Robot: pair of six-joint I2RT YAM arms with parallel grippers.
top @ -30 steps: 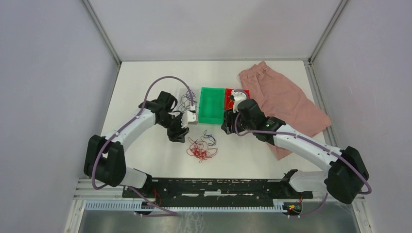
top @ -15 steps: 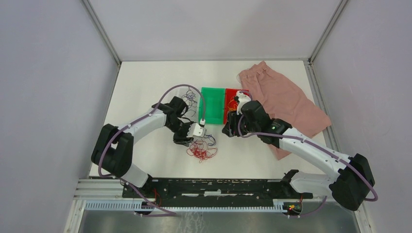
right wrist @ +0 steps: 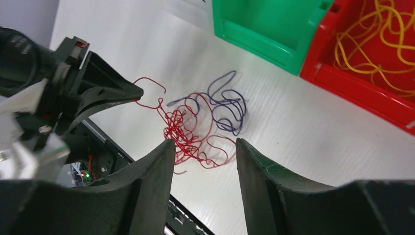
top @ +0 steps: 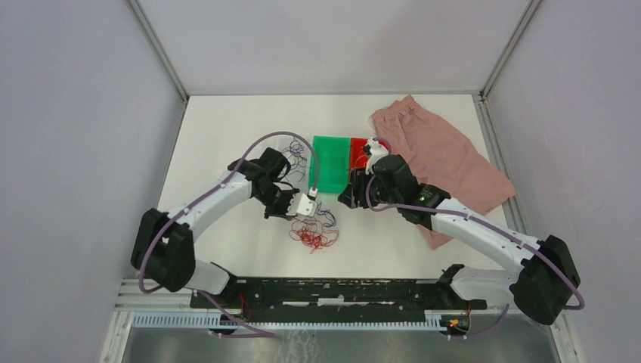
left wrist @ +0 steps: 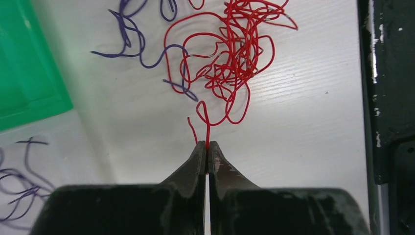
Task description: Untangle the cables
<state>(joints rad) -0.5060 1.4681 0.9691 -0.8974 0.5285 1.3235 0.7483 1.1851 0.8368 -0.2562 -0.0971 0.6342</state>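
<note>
— Where's the tangle sitting?
— Centre of the white worktop (left wrist: 303, 122), just near of the green bin (right wrist: 264, 29). The red cable (left wrist: 230, 58) is bunched in a knot, with a purple cable (left wrist: 137, 46) lying against its far side.
— And the left arm?
— There it is: the left fingers (left wrist: 199, 159) are pressed together, one red strand end clamped right at the tips. The rest of the knot lies just beyond them, toward the near right.
— The other side?
— Up and to the right of the knot, the right fingers (right wrist: 164, 156) hover spread apart, touching no strand. Red and purple loops show through their gap. The yellow cables (right wrist: 377, 44) lie in the red bin (right wrist: 352, 85).
</note>
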